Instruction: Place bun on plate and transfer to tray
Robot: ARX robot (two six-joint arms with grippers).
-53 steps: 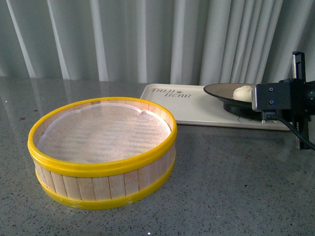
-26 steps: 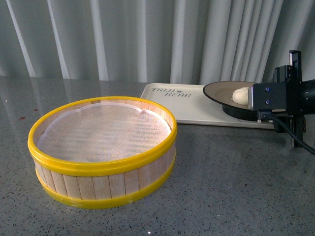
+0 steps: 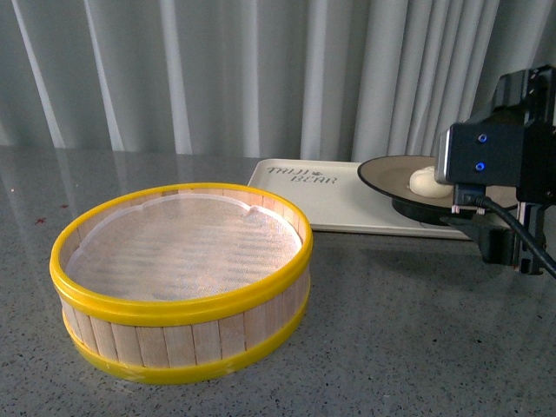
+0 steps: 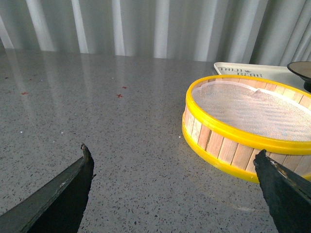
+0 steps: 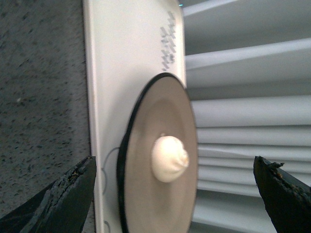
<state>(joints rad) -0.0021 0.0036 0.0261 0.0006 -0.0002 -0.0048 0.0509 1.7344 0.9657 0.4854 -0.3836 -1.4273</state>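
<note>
Two-arm check, working outward from the tooling.

Logging right gripper (image 5: 175, 191) as released: seeing both dark fingertips (image 5: 68, 194) spread wide in the right wrist view, with nothing between them and no contact with anything.

Finding the plate (image 5: 127, 145) just ahead of that open span, and the bun (image 5: 169, 158) sitting upright near the middle of it, pleated top up.

Reading the plate (image 3: 382, 174) in the front view as resting on the tray (image 3: 330, 195), at the end nearer the right arm and away from the grey lettering. Not managing to confirm full seating of the foot, the arm's camera housing hiding part of it.

Logging left gripper (image 4: 173, 160) as spread open too, gripping nothing, hanging over bare table (image 4: 121, 136) beside the bamboo steamer (image 4: 233, 131). Seeing only mesh liner inside the steamer.

Judging both task steps as done or very nearly so.

Handling notes:
- Treating the bun as light, soft and easily dented. Taking hold low on the flanks with gentle closure, avoiding the twisted top.
- Treating the plate as stiff, smooth and likely slippery, breakable if dropped.
- Pinching the black rim at the near edge and keeping it level, guarding against the bun rolling across the shallow inside.
- Expecting the tray to be light plastic, liable to slide on the polished table if nudged.
</note>
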